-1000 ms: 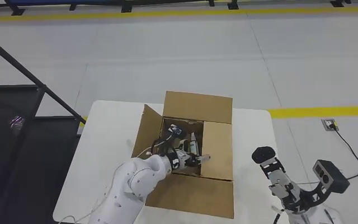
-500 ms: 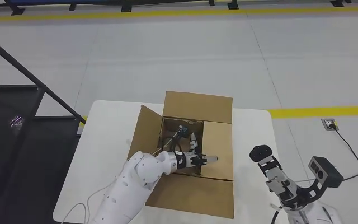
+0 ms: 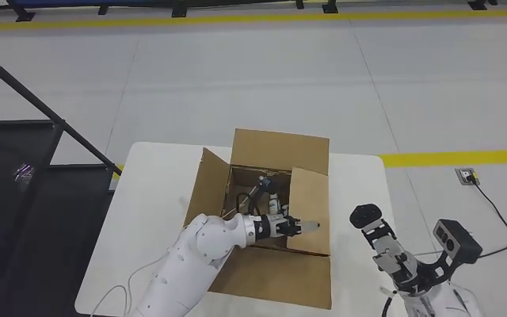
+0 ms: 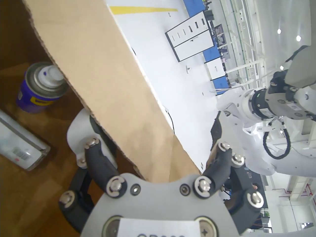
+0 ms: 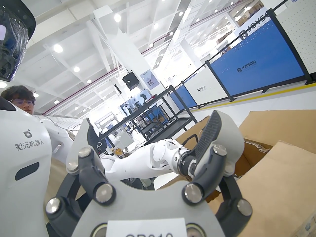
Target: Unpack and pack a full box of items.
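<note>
I have the left gripper (image 3: 305, 227) down at the open cardboard box (image 3: 281, 150), which sits in the middle of the white table (image 3: 150, 198) with three flaps folded outward or standing up and the right-hand one leaning inward over the opening. The gripper is spread wide and straddles the edge of the right-hand flap (image 3: 309, 210). In the left wrist view one finger (image 4: 81, 134) is on the inner side of the cardboard, above the box floor, and the other finger (image 4: 219, 159) is on the outer side. The flap runs between them, tilted up rather than lying flat. I cannot tell whether either pad actually presses on the cardboard.

Inside the box, on the brown floor, a blue spray can (image 4: 39, 87) stands upright with its white nozzle partly tucked behind the flap's torn edge. Near it a pale bottle (image 4: 19, 139) lies on its side, a barcode label facing up. From the top view both items sit toward the middle of the box, just beside my left wrist.

The right gripper (image 5: 150, 124) is off to the right of the box, near the table's right edge and well apart from the cardboard. Its fingers are wide apart and hold nothing — it points up and across toward the box.
</note>
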